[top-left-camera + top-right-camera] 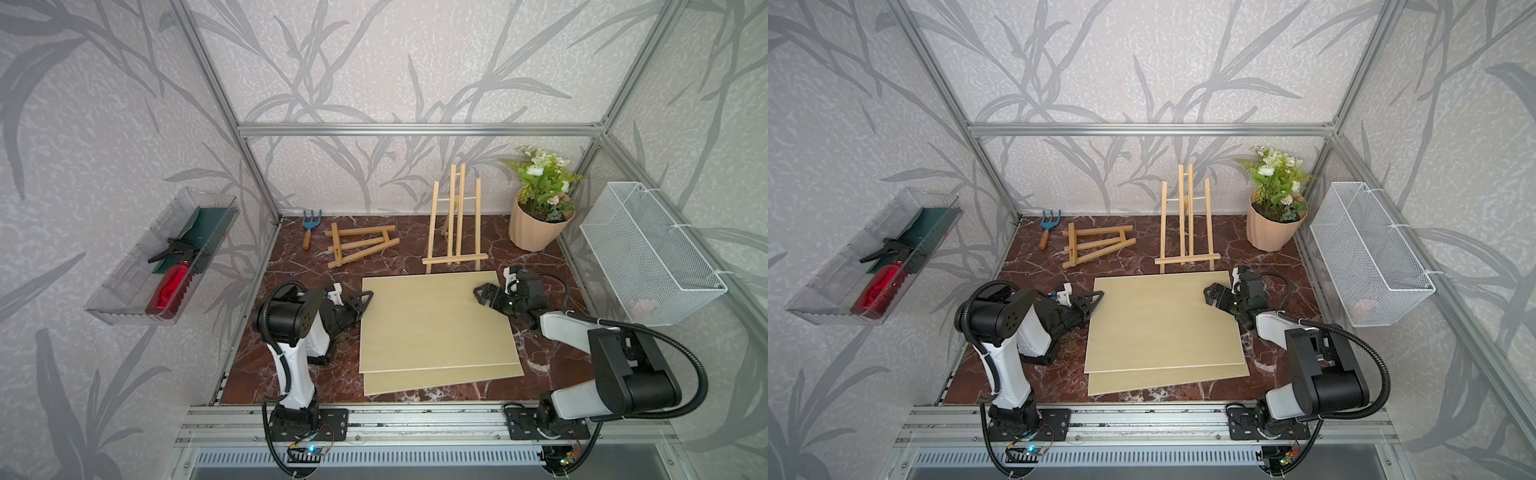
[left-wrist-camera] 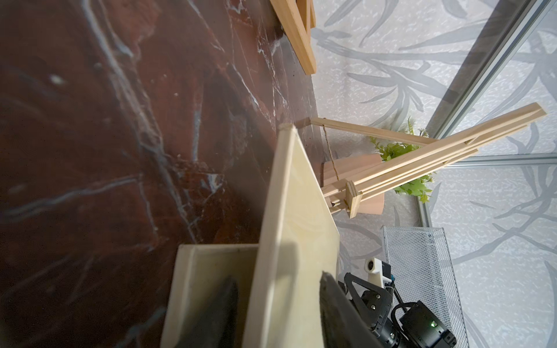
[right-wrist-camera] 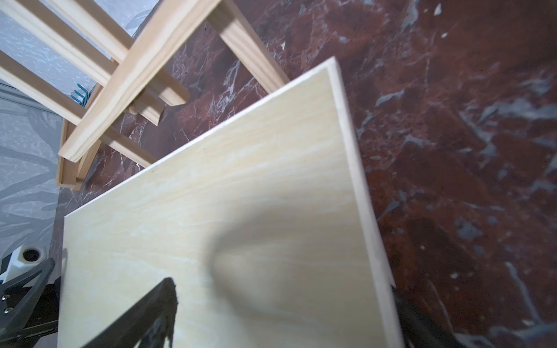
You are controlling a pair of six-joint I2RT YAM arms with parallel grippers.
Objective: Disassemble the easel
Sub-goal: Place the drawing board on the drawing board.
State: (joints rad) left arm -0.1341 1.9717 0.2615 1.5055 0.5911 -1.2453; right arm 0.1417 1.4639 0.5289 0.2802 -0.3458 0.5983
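— Found the easel (image 1: 455, 224)?
— Yes. Standing upright on the table (image 1: 291, 266), just behind the far edge of the upper board (image 1: 432, 324), with the back leg spread and tied to the front frame by a cord, going by the left wrist view.
— And the second easel (image 1: 359, 245)?
— Folded flat on the table, behind the upper board's far left corner and apart from it. Further out that way, a blue hand fork (image 1: 308, 226).
— Anything beneath the upper board?
— A lower board (image 1: 440, 382), skewed, peeking out along the upper board's near edge.
— Left tool (image 1: 365, 296)?
— Parked at the upper board's left edge, close to the far corner. Held with jaws apart, astride that edge: one finger (image 2: 217, 313) below it, over the lower board, and one finger (image 2: 334, 301) above the top face.
— Right tool (image 1: 480, 294)?
— Hanging over the upper board near its far right corner. Spread wide, with one finger (image 3: 150, 310) above the top face and the other out past the right edge. Gripping nothing.
— Around the rest?
— A flower pot (image 1: 536, 228) behind the upper board's far right corner. A wire basket (image 1: 648, 253) on the wall out past the right edge; a clear tray (image 1: 162, 257) on the wall out past the left edge, with a red bottle (image 1: 168, 286) inside.
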